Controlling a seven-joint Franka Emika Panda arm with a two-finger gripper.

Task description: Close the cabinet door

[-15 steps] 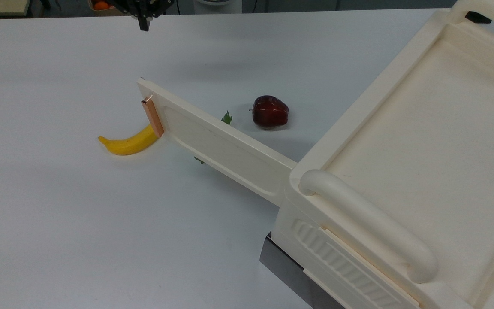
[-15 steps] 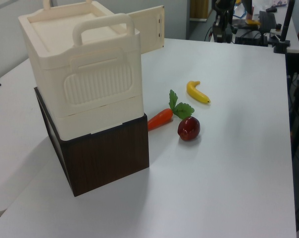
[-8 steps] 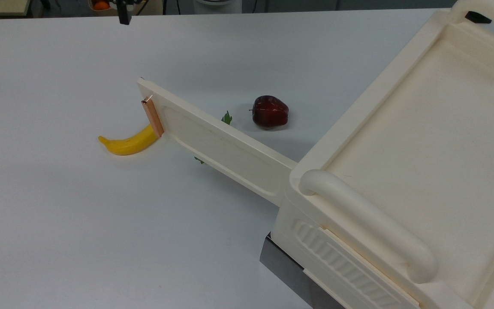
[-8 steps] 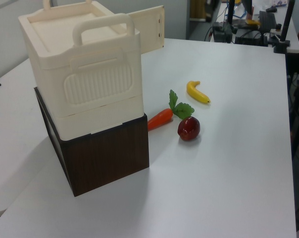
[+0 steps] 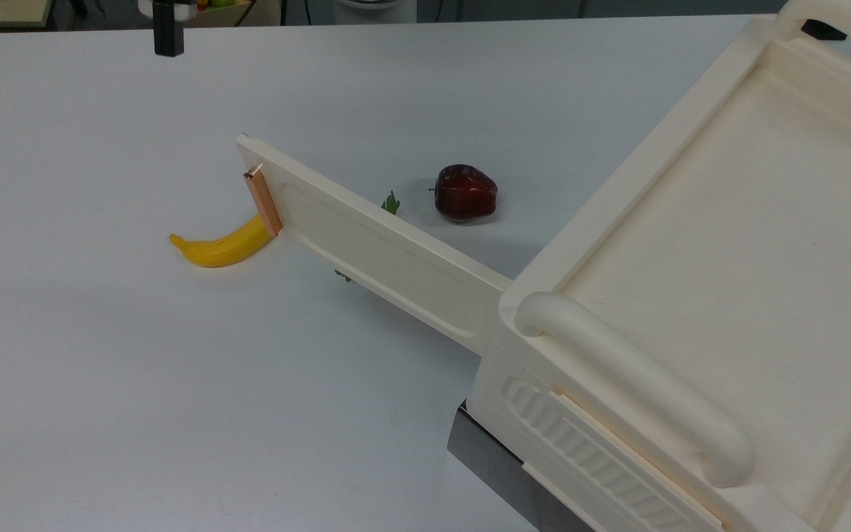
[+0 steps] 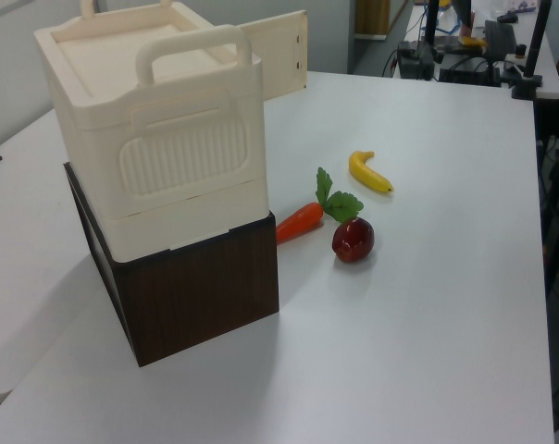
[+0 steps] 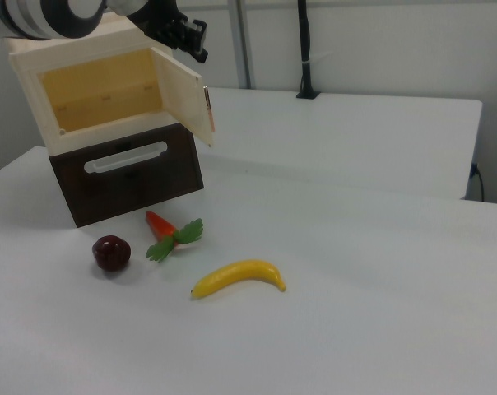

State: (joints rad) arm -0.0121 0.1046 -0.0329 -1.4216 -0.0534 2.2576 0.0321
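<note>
Since a second ago the gripper has slid along the far table edge toward the top view's left, farther from the cabinet door; whether its fingers are apart or together I cannot tell. The door itself has not moved: in the top view it juts from the cream cabinet over the white table, its copper handle strip above the banana, the apple behind the door.

From the left view, the door stands open behind the cabinet, with cluttered desks beyond the table.

From the right view, the door hangs open beside the yellow interior, and the gripper sits above it.
</note>
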